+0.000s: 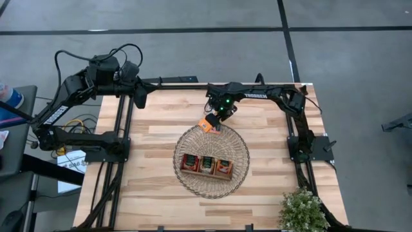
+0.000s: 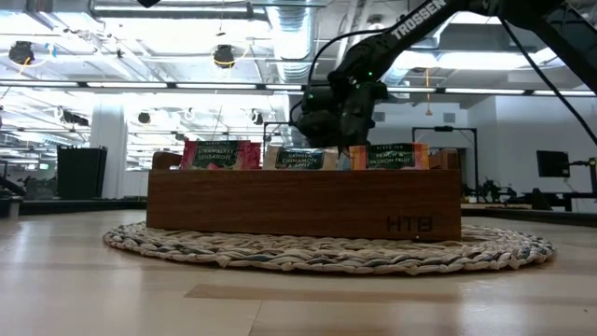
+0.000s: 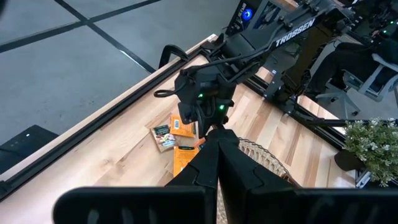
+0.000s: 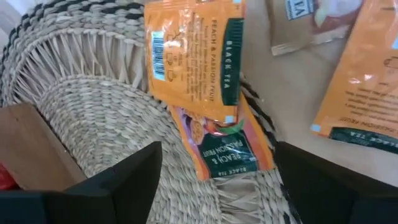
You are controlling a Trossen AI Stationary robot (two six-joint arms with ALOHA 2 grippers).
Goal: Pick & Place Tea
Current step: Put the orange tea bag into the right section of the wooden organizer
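Right wrist view: right gripper (image 4: 214, 180) spread wide over two orange tea sachets (image 4: 194, 56) overlapping on the mat edge. Best to centre on the upper sachet, pinching one only. Left gripper (image 3: 214, 168) closed, parked off-table.

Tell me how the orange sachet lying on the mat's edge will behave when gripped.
The orange sachet looks thin and flat, so probably light and floppy. It overlaps another sachet on the woven mat's flat edge, so it may slide. The open right gripper probably needs an edge pinch.
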